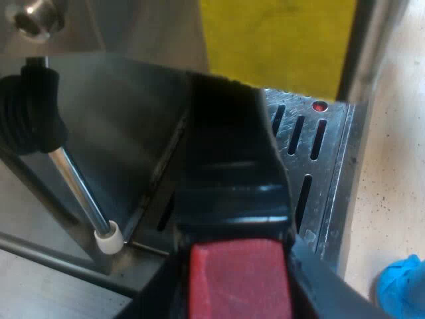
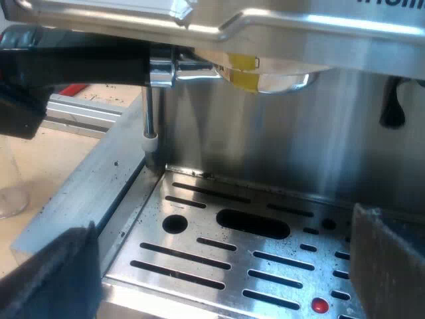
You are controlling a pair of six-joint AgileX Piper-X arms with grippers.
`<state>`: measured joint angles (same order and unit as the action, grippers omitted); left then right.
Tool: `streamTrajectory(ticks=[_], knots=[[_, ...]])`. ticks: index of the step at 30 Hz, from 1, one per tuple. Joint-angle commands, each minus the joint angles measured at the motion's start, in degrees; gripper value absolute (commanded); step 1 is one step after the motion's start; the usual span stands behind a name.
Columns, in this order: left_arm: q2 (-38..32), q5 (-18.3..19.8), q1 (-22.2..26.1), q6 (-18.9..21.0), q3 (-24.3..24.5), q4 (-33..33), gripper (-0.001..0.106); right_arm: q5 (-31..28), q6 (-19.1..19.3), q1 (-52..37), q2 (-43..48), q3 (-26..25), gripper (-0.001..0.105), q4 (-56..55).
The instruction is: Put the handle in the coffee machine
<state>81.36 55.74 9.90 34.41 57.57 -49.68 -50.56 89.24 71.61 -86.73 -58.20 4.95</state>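
The holder's dark handle (image 1: 229, 166) with its red end (image 1: 238, 279) lies between my left gripper's (image 1: 236, 266) fingers (image 1: 329, 286), which are shut on it above the drip tray (image 1: 332, 166). Seen from the right wrist, the same handle (image 2: 86, 66) runs level to the holder's metal head (image 2: 192, 66), which sits up under the espresso machine's (image 2: 319, 133) brew head. A dark block, my left gripper (image 2: 20, 100), clasps the handle's outer end. My right gripper (image 2: 226, 279) hangs open over the slotted drip tray (image 2: 219, 259), with nothing between its fingers (image 2: 53, 279).
The steam wand (image 2: 149, 113) with a white tip hangs beside the holder's head, close to the handle; its tip (image 1: 108, 238) reaches nearly to the tray. A blue tamper (image 1: 402, 289) stands on the counter past the tray's edge. A measuring glass (image 2: 8, 179) stands beside the machine.
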Motion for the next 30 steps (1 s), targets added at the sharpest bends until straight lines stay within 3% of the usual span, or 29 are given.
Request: streamTrajectory(ticks=[1,4,9,17,19,21,24,28,30], knots=[[-1.15,12.5,-0.2,0.35,1.38,2.38,0.0,-0.25,0.54,-0.11,0.22,-0.11,0.078,0.42],[-1.15,13.33,-0.2,0.6,1.38,2.38,0.0,-0.25,0.54,-0.11,0.22,-0.11,0.078,0.42],[-1.15,13.36,-0.2,6.78,1.38,2.22,0.0,-0.25,0.54,-0.11,0.22,-0.11,0.078,0.5],[-1.15,13.36,-0.2,7.76,1.38,0.71,0.0,0.43,0.54,-2.3,-1.17,-0.11,0.078,0.39],[-1.15,13.03,-0.2,7.76,1.38,0.21,0.0,1.07,0.54,-3.61,-2.38,-0.11,0.071,0.58],[-1.5,12.14,-0.2,7.76,1.38,0.16,0.0,1.93,0.54,-5.18,-4.04,-0.11,0.057,1.74],[-2.1,11.91,-0.2,7.76,1.38,0.16,0.0,1.92,0.54,-6.51,-5.82,-0.11,0.045,4.94],[-2.23,11.91,-0.2,7.76,2.13,0.16,0.0,2.22,1.3,-7.55,-8.36,-0.11,0.045,9.99],[-2.23,11.91,-0.2,7.76,2.89,0.16,0.0,4.5,3.87,-8.25,-10.26,-0.11,0.044,13.95]])
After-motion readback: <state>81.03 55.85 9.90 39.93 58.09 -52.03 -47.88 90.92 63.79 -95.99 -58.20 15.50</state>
